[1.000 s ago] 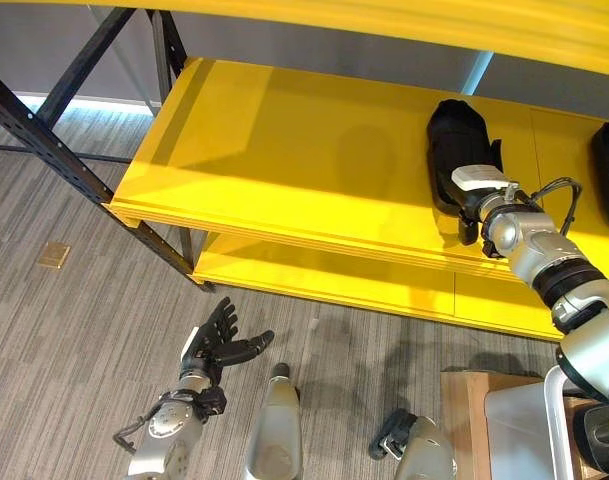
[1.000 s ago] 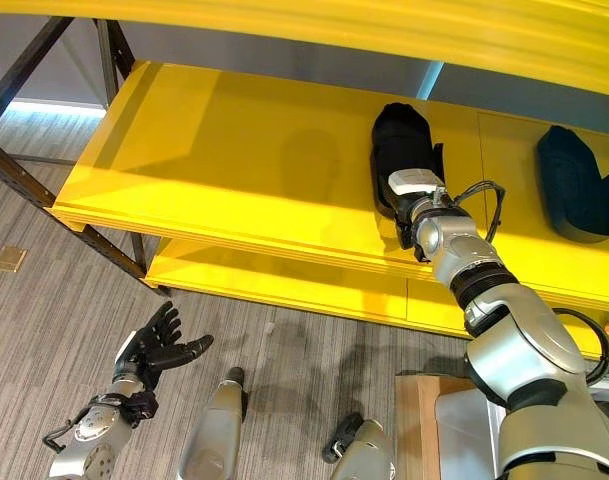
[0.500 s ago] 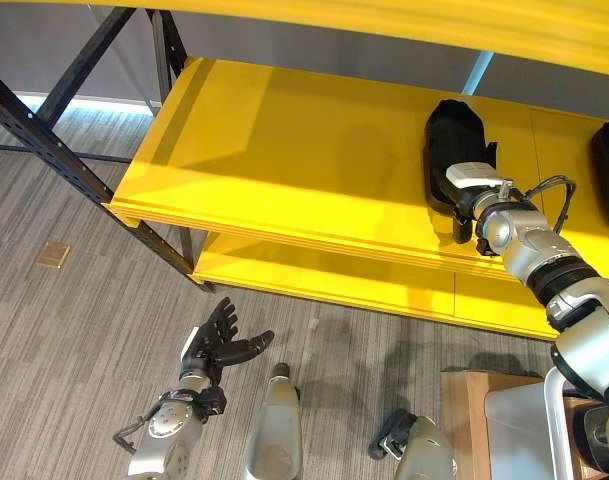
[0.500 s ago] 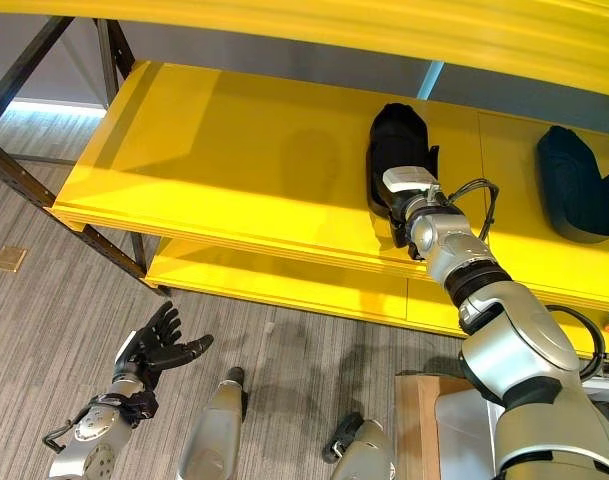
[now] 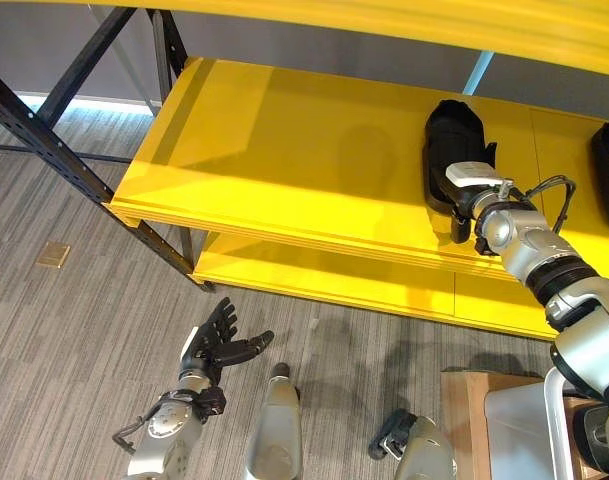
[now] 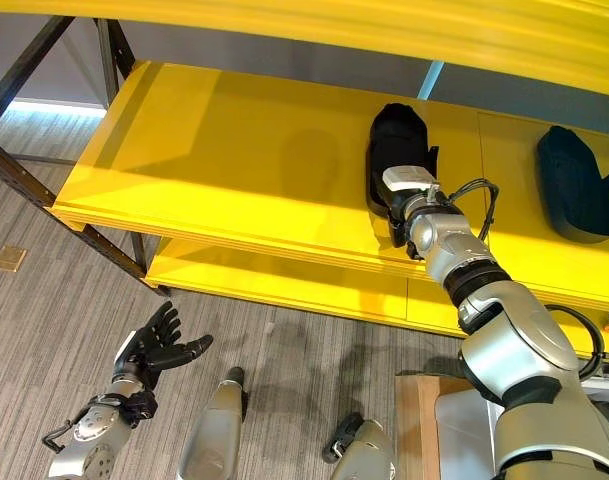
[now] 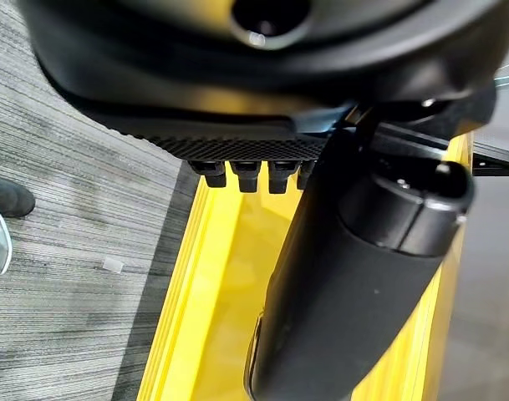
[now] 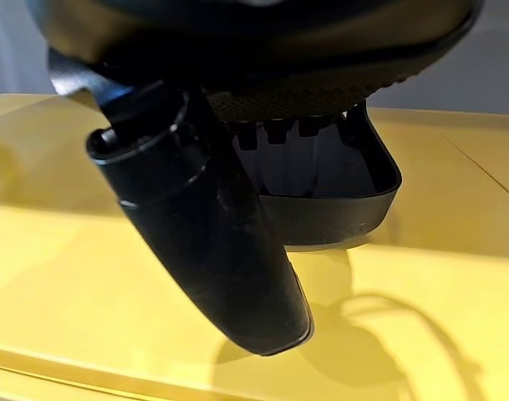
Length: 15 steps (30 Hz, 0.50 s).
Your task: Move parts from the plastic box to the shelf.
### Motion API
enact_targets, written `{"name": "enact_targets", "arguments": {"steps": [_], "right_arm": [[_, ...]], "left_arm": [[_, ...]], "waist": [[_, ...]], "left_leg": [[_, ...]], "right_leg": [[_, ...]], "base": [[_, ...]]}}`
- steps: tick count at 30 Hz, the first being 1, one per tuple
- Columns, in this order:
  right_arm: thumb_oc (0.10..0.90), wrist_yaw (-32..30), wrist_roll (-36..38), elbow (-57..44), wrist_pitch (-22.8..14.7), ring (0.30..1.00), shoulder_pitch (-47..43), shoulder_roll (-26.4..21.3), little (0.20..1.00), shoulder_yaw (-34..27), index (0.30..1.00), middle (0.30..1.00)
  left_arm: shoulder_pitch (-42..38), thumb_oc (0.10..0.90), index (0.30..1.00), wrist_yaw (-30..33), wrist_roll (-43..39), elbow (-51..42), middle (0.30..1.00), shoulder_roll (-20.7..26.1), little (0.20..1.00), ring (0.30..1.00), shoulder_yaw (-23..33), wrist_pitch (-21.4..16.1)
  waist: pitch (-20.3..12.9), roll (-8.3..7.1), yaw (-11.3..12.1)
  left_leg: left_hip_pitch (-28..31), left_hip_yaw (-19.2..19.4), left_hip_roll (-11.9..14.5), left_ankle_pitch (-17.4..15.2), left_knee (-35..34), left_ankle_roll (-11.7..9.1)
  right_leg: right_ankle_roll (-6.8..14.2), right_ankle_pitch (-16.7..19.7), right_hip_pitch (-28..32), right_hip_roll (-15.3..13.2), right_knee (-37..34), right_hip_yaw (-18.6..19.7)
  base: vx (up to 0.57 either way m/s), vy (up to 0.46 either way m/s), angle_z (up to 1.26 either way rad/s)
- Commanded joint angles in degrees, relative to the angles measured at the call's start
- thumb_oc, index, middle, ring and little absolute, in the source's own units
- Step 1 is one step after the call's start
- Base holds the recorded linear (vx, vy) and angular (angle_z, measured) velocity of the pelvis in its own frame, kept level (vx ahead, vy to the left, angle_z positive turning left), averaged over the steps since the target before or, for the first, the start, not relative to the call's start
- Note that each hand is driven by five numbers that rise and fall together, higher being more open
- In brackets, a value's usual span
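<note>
Where the right arm reaches over the yellow shelf: its robot hand lies on a black part.

Shelf: the yellow shelf (image 5: 284, 160) has a broad upper board and a lower board beneath it, on a dark metal frame (image 5: 44, 130).

Black part under the right arm: the black part (image 6: 399, 150) rests on the upper board, towards its right half, lengthwise front to back.

Right robot hand: the right robot hand (image 6: 396, 205) sits at the near end of that part. In the right wrist view the fingers (image 8: 300, 159) reach into the part's hollow (image 8: 354, 200) and the thumb (image 8: 212, 242) stands free on the outside, above the yellow board. Whether the fingers grip the wall or only rest inside it, I cannot tell.

Second part: another black part (image 6: 574, 185) lies further right on the same board, well apart from the first.

Left robot hand: the left robot hand (image 5: 212, 345) hangs low over the grey carpet (image 5: 74, 330), fingers straight and spread, holding nothing.

Plastic box: the pale plastic box (image 5: 524, 430) stands at the lower right on a wooden stand (image 5: 464, 410).
</note>
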Motion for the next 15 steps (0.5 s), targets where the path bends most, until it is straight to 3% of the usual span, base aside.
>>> {"name": "enact_targets", "arguments": {"steps": [1, 15], "right_arm": [[0.9, -1.3, 4.1, -3.1, -4.0, 1.0, -7.9, 4.6, 1.0, -1.8, 1.0, 1.0], [0.9, -1.2, 5.2, -6.1, -4.3, 1.0, -10.4, -1.3, 1.0, -1.4, 1.0, 1.0]], "left_arm": [[-2.4, 0.9, 1.0, -0.4, -2.0, -6.2, 1.0, 5.5, 1.0, 1.0, 0.9, -5.7], [-2.7, 0.9, 1.0, -0.7, -1.8, -5.9, 1.0, 5.6, 1.0, 1.0, 1.0, -5.6]], "waist": [[-1.3, -0.83, 3.0], [-2.0, -1.77, 1.7]], "left_leg": [[0.4, -2.7, 0.0, -3.4, 0.6, 2.6], [0.8, -2.2, 0.6, -3.5, 0.6, 2.3]], "right_leg": [[3.4, 5.1, 1.8, -0.3, 0.3, 2.8], [3.4, 5.2, 1.6, 0.1, 0.2, 3.5]], "base": [[0.0, 0.0, 0.0], [0.0, 0.0, 0.0]]}}
